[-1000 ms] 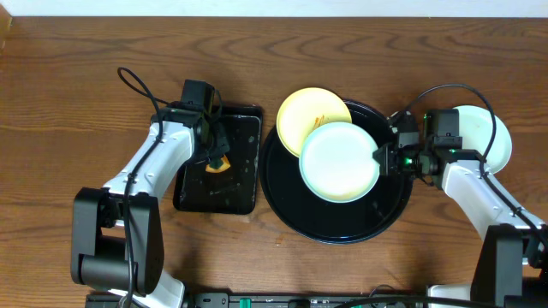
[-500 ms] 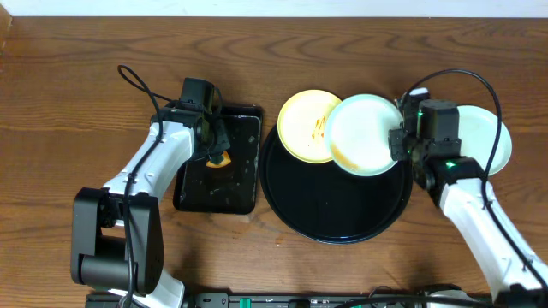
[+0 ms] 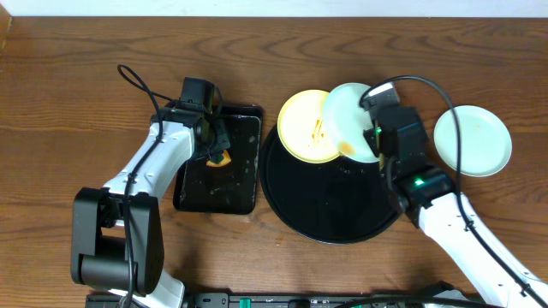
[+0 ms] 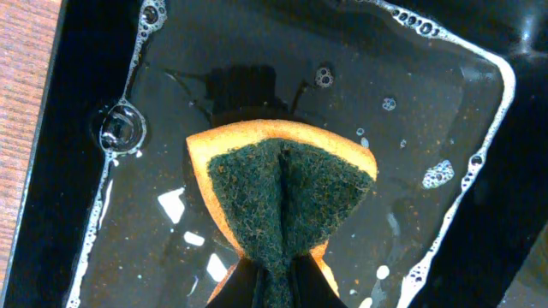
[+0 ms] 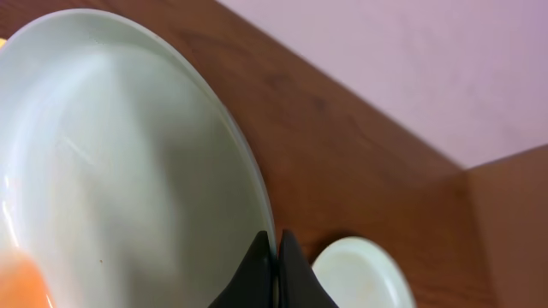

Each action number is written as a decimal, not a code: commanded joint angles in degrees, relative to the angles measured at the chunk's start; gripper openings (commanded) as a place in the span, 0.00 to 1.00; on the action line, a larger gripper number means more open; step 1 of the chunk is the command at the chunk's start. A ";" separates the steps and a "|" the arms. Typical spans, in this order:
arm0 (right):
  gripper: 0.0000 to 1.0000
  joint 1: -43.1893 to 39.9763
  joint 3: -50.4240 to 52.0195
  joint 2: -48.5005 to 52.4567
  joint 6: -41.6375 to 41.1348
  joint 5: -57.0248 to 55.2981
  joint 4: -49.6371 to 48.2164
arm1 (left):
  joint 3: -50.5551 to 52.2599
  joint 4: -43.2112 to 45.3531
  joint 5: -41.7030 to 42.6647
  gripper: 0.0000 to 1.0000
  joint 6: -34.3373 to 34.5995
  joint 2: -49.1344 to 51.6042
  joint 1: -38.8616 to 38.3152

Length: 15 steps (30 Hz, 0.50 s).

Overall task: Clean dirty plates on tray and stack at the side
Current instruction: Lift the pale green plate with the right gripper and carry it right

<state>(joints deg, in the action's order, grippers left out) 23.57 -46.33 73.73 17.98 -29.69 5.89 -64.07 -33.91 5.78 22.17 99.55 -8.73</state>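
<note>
Right hand (image 5: 276, 250) pinches rim of sauce-smeared mint plate (image 3: 347, 115), tilted above tray (image 3: 325, 218) and overlapping yellow plate (image 3: 301, 128), likely presenting it for scrubbing; left hand (image 4: 274, 275) clamps sponge (image 4: 282, 192) in soapy rectangular tray (image 3: 233, 192).

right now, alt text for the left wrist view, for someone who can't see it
The left gripper pinches a folded orange sponge with a dark green scouring face. Behind it lies a black rectangular tray of shallow, bubbly water, with brown wooden table at the left edge.
</note>
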 commanded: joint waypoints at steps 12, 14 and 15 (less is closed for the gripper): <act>0.01 4.00 -0.57 -1.20 8.68 -13.60 -5.05 | 0.22 0.15 -0.72 0.07 -0.96 0.13 0.04; 0.01 4.00 -0.57 -1.20 8.35 -13.60 -5.03 | 0.22 0.17 -0.72 0.07 -0.96 0.13 0.04; 0.01 4.00 -0.57 -1.20 7.52 -13.60 -4.94 | 0.22 0.17 -0.72 0.08 -0.96 0.13 0.04</act>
<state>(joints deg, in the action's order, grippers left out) 26.92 -46.33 73.65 26.00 -41.50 1.26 -64.07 -33.85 5.78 22.17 99.55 -8.73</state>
